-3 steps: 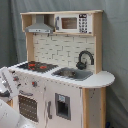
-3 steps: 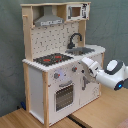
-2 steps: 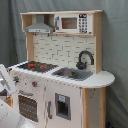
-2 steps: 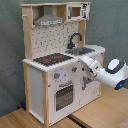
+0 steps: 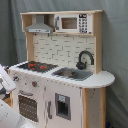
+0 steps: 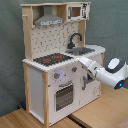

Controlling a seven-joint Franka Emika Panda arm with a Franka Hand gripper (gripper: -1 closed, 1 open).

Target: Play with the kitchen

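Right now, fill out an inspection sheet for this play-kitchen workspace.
Surface: wooden tabletop under the kitchen, seen in the second exterior view.
Job's things: kitchen upright; stovetop with red burners, sink, black faucet, oven door closed, hood, microwave above.
Clutter: nothing seen.
Grippers: gripper at the cabinet's front edge below the counter, by the knobs; contact unclear.
Cables: nothing seen.
Surroundings: grey curtain behind.

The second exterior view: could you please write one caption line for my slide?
Robot arm reaching toward the front panel of the toy kitchen, beside the oven door and below the stovetop.
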